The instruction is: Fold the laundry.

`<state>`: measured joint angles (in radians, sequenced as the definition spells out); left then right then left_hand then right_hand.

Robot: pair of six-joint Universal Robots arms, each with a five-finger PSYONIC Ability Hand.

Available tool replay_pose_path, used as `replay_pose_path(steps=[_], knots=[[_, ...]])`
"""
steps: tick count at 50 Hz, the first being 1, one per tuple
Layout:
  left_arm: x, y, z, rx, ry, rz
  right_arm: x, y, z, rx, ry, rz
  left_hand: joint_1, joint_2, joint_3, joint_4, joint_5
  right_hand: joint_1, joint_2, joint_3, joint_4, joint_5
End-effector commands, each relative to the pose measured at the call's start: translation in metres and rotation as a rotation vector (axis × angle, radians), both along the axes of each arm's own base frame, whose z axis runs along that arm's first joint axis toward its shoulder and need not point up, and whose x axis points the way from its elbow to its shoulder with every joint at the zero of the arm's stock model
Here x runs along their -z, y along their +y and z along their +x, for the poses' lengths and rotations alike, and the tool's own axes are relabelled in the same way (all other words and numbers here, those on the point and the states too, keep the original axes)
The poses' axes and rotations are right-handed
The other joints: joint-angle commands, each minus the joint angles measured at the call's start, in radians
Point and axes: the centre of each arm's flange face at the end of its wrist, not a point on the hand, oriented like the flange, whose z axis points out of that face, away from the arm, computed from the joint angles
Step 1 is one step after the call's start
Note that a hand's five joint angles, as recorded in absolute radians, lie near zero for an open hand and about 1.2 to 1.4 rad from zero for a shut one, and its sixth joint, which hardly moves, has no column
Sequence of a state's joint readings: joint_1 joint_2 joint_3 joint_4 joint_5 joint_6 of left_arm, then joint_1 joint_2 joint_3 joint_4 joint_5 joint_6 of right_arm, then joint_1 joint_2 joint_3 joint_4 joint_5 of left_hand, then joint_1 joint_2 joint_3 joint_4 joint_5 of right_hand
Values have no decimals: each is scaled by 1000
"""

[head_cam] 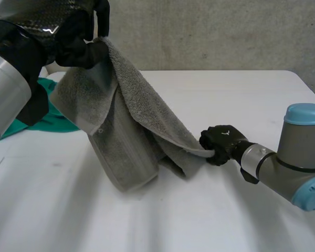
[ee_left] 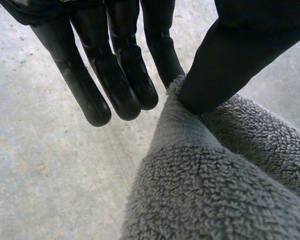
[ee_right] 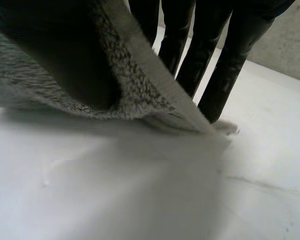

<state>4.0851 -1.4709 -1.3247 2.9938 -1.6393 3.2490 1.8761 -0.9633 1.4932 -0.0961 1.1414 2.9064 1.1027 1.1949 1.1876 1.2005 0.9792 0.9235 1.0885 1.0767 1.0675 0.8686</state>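
Checking head view: found grey towel [head_cam: 131, 121] half lifted above white table [head_cam: 226, 94], top corner pinched in left hand [head_cam: 81, 44], low corner nipped by right hand [head_cam: 223, 143]. Left wrist: saw thumb clamping terry edge against finger. Right wrist: saw fingers gripping hem. Judged soft, limp, non-slippery; best held by corners.

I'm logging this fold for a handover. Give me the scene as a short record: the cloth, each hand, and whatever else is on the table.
cloth: grey towel, lifted and stretched between the two hands, its lower fold resting on the white table
left hand: raised, pinching the towel's top edge between its thumb and a finger
right hand: low near the table, gripping a lower corner of the towel
other item: green cloth lying on the table, partly hidden by the left arm
fold status: not yet laid flat
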Motion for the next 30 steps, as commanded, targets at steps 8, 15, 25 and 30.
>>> replay_pose_path(steps=[8, 15, 25, 30], knots=[[-16, -8, 26, -92, 24, -50, -173, -30, -43, 170, 76, -523, 294, 201, 209, 196, 243, 473, 308, 320, 329, 353], [9, -34, 41, -153, -58, 59, -239, 7, -77, 162, 468, -708, 294, 201, 209, 196, 243, 473, 308, 320, 329, 353], [98, -84, 25, -109, -210, 351, -217, 21, -66, 93, 565, -586, 294, 201, 209, 196, 243, 473, 308, 320, 329, 353], [117, -112, 17, -112, -259, 354, -174, -6, -59, 75, 585, -469, 294, 201, 209, 196, 243, 473, 308, 320, 329, 353]])
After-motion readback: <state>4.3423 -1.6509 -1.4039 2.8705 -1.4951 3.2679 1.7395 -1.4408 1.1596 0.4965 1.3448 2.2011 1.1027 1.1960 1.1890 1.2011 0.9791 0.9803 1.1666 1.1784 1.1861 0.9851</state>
